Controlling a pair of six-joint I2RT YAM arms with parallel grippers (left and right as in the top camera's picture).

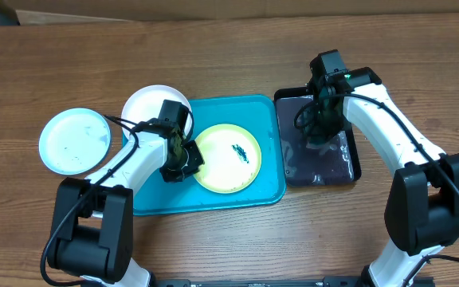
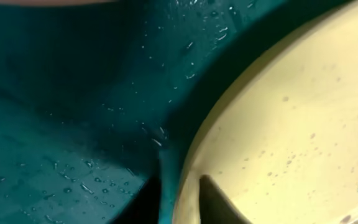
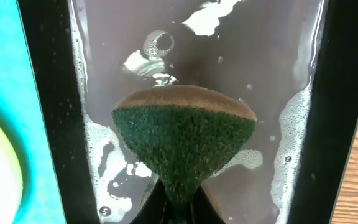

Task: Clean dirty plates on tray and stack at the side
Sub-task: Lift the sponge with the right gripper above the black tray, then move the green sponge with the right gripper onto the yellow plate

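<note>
Overhead: yellow plate (image 1: pixel 228 158) awaits scrubbing

It lies smeared on the teal tray (image 1: pixel 269 191), with the left gripper (image 1: pixel 183 163) at its rim.
Left wrist: fingers (image 2: pixel 219 202) narrowly straddle that rim; grip unclear.
Right wrist: the right gripper (image 3: pixel 176 205) pinches the sponge (image 3: pixel 184 146) over the soapy black tray (image 3: pixel 42 93). Next, carry it onto the smear (image 1: pixel 241 151).

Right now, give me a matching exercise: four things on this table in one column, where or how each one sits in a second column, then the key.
Things
1. yellow plate
2. sponge
3. white plate, far left
4. black tray

Places or states
A. pinched in the right claw
B. on the bare table, off both trays
C. holds foamy water
D. lies on the teal tray, with a dark smear on it

Pairs: 1-D, 2-A, 3-B, 4-C
</note>
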